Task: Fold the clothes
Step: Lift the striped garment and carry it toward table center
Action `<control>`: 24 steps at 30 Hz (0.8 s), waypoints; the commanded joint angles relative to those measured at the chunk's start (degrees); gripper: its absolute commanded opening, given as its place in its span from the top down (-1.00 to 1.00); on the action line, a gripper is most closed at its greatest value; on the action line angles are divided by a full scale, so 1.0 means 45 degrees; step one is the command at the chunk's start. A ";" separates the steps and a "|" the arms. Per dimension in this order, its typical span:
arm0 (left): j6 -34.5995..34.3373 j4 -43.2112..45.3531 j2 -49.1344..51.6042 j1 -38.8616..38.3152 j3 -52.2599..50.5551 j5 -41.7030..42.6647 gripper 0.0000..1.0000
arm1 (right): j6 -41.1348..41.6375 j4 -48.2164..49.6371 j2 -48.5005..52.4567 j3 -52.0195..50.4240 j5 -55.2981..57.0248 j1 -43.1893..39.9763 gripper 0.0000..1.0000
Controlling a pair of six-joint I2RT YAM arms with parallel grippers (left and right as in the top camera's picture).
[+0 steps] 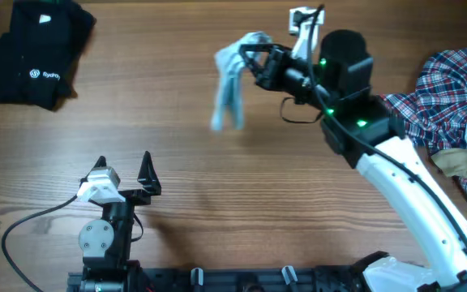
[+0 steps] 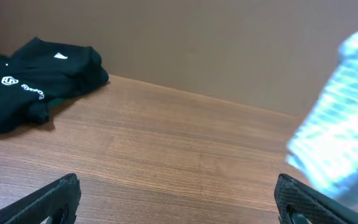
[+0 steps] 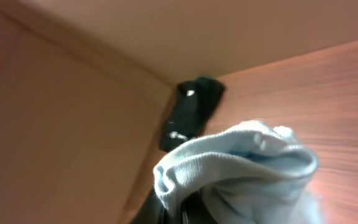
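R tool [image 1: 248,58] clenched on pale-blue striped top [image 1: 229,85], which hangs bunched from it over mid-back of surface [image 1: 242,211]; blurred, can't tell if hem touches. L tool [image 1: 123,160] released wide, at front-left, well apart from the top. Black logo clothes [image 1: 32,53] piled in far-left corner. Plaid shirt [image 1: 444,85] w/ beige piece [image 1: 459,162] heaped at right edge.
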 commanded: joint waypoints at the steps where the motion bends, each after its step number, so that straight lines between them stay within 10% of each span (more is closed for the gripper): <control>1: 0.0199 0.0019 -0.0117 0.0058 -0.0058 -0.0121 -1.00 | 0.0792 0.1001 0.0758 0.0248 -0.0146 0.0656 0.91; 15: 0.0199 0.0019 -0.0117 0.0058 -0.0058 -0.0121 -1.00 | -0.0476 -0.1486 0.2875 0.0248 0.3740 0.0228 0.34; 24: 0.0199 0.0019 -0.0117 0.0058 -0.0058 -0.0121 -0.99 | -0.1588 -0.4133 0.2448 0.0253 0.9403 -0.0029 0.43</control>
